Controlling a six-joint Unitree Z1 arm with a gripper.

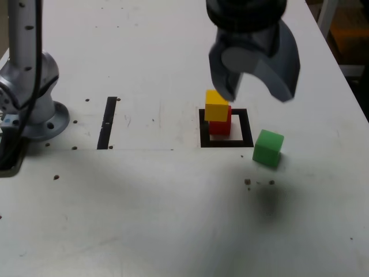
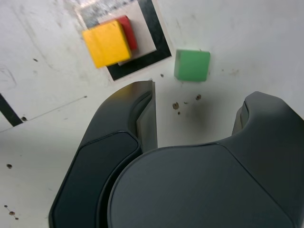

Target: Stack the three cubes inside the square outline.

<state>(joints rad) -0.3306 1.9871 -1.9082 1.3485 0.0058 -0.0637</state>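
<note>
No writing is legible anywhere on the scuffed white table (image 1: pixel 144 219), which is dotted with small dark specks. Inside the square outline (image 1: pixel 247 128) the yellow cube (image 1: pixel 216 105) sits skewed atop the red cube (image 1: pixel 221 127), with the green cube (image 1: pixel 268 148) just outside the outline, on the exterior view's right. The gripper (image 1: pixel 253 89) hovers beside the outline, jaws spread and empty.

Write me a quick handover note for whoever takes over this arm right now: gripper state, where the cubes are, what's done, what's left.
Gripper: open, empty, raised above the table beside the stack.
Red cube: inside the square outline.
Yellow cube: on top of the red one, offset a little, not flush.
Green cube: on the table just outside the outline, on the exterior view's right.
Done: two cubes stacked.
Left: pick up the green cube and set it on the yellow one.
</note>
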